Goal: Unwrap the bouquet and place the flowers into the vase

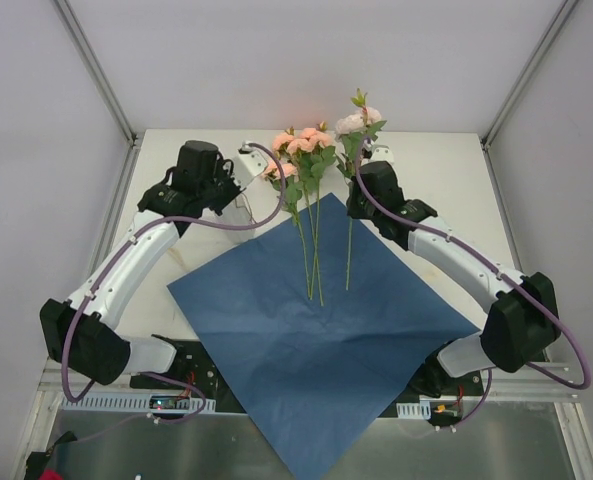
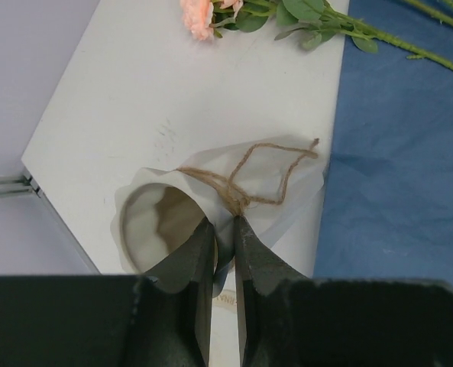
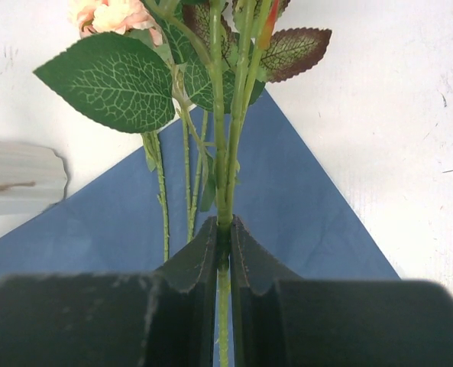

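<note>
Being bendy, a flower stem is pinched under its leaves by the right jaws, the vase by the left jaws.

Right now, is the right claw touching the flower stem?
Touching. The right wrist view shows the right claw shut on a green flower stem, which runs up from between its fingers.
</note>
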